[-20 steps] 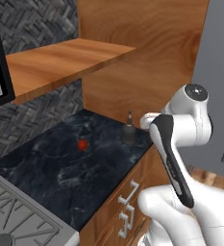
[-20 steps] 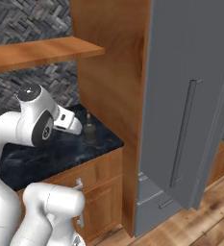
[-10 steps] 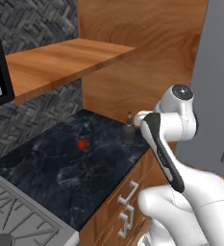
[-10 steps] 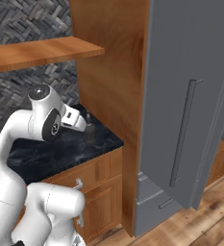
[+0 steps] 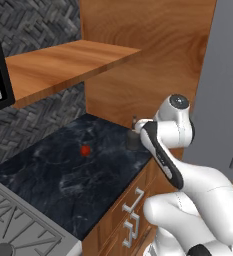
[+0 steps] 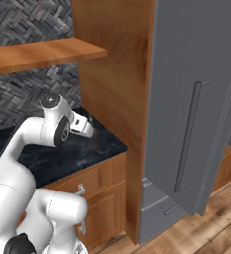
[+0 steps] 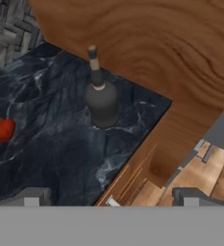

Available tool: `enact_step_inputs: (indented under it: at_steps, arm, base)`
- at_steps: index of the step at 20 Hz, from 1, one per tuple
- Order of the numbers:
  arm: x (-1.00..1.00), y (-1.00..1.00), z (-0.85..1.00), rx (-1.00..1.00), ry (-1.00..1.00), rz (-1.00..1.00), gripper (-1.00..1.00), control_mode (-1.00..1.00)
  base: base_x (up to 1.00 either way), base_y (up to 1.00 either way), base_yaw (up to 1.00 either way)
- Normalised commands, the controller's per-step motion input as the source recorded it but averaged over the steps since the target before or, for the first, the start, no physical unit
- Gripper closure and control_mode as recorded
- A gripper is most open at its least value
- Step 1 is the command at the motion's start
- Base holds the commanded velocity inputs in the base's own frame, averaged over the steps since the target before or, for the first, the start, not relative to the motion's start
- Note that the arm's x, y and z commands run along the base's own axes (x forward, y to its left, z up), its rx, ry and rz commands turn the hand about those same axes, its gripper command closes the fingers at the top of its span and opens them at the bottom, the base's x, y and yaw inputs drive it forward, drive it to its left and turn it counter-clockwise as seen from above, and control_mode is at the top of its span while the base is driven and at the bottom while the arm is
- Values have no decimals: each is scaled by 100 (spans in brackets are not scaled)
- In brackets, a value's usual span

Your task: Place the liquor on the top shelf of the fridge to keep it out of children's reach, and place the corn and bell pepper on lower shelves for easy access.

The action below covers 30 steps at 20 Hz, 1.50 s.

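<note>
Since the gripper (image 7: 108, 198) is spread empty, drop toward twelve o'clock, straddle the liquor (image 7: 102, 96) body squarely, avoid tipping

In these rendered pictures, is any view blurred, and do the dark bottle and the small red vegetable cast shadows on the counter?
Hand view: soft but readable; the dark squat bottle with a tan cork top has only a faint dark patch at its base on the black marbled counter; the small round red pepper casts no clear shadow. Left base view: even, flat light, no glare. Right base view: the bottle is mostly hidden by the arm.
</note>
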Motion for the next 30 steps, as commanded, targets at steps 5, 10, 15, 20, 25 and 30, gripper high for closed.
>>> enact_step_inputs:
  at_steps: [5, 10, 15, 20, 25, 30]
  arm:
    - [36, 0, -29, 0, -1, 5, -100, -100]
    - [33, 0, -18, 0, -3, 6, -100, -100]
    - [31, 0, -15, 0, -6, 4, -100, -100]
    - [30, 0, -15, 0, -5, 3, -100, -100]
    - [37, 0, -15, 0, -3, 2, -100, -100]
    - [41, 1, -9, 0, -1, 2, -100, -100]
  base:
    - [0, 0, 0]
    - [0, 0, 0]
    - [0, 0, 0]
    - [0, 0, 0]
    - [0, 0, 0]
    - [0, 0, 0]
